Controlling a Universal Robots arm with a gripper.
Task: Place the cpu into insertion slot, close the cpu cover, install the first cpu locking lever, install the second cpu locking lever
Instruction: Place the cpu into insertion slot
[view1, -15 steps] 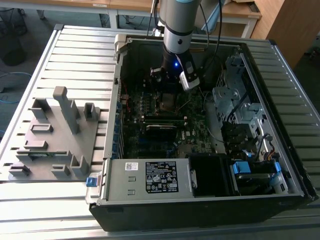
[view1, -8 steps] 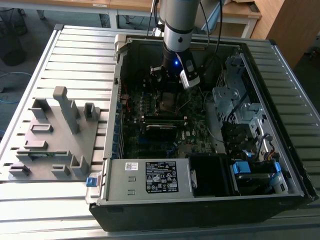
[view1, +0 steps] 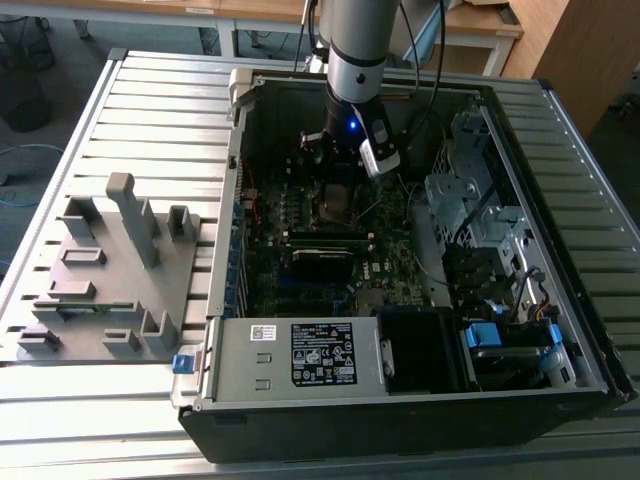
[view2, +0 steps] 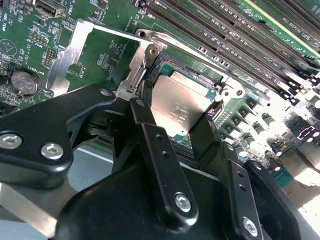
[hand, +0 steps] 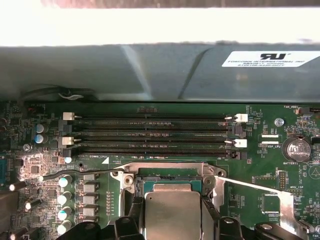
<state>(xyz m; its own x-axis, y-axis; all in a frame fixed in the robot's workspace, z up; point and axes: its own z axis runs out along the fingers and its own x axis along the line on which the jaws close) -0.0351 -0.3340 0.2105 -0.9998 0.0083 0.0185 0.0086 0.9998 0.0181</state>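
A grey table (view1: 150, 110) with long ribs across its top holds two things. A big open computer box (view1: 400, 410) lies on it. Beside the box, toward the exterior view's left, sits a grey tray (view1: 100, 290) with blocks sticking up.

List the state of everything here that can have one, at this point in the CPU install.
end effector: shut on the cpu, fingers at two opposite edges.
cpu: lying flat in the insertion slot, gripped.
insertion slot: uncovered, holding the cpu.
cpu cover: open, tipped back off the slot.
locking lever: unlatched, lying out to the side.
computer case: open, side panel off.
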